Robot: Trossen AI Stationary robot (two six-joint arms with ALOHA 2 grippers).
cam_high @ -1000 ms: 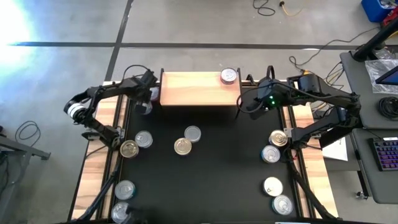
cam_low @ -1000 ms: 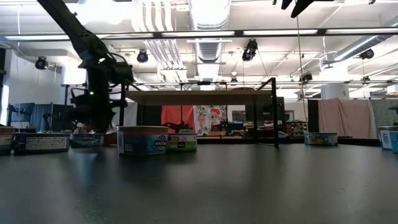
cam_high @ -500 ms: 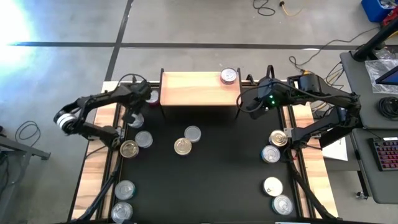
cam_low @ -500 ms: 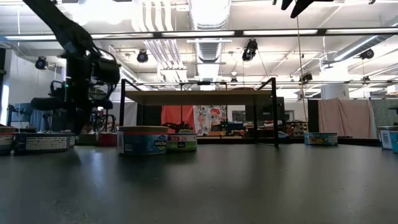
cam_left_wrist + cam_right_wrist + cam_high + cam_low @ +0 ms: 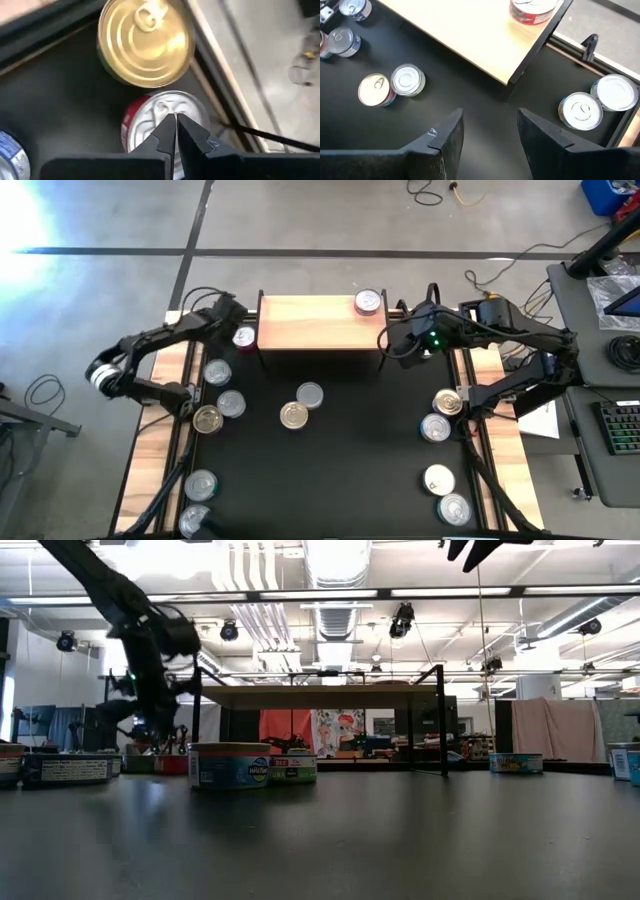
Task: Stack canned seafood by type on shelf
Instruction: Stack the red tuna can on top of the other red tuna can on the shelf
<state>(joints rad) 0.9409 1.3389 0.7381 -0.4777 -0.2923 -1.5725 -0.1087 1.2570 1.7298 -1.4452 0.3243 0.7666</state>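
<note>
Open the left gripper [image 5: 175,119] first: clenched tight at present, grasping nothing, tips poised over the lid of a red-sided tin [image 5: 162,112] on the black mat [image 5: 360,460] just beside the left end of the shelf [image 5: 310,325]. Spread the fingers wide enough to clear the rim on both sides, centre over the lid, then lower straight down and close on the side wall rather than the lid edge. Keep clear of the gold-lidded tin [image 5: 145,42] lying just beside it and of the shelf's black leg nearby. Lift level, carry over the board, and set down on or next to the matching red-sided tin [image 5: 369,302] already at the far right corner of the shelf, judging by the labels. Leave the right gripper [image 5: 487,130] where it waits, released and empty, near the shelf's right end. Expect low, flat, round tins with ringed lids and pull tabs: mostly silver, a few gold [image 5: 293,416], some blue-banded [image 5: 229,765], scattered across the mat in loose groups at left, centre and right. Treat them as slippery and shallow, with little wall to grip.
</note>
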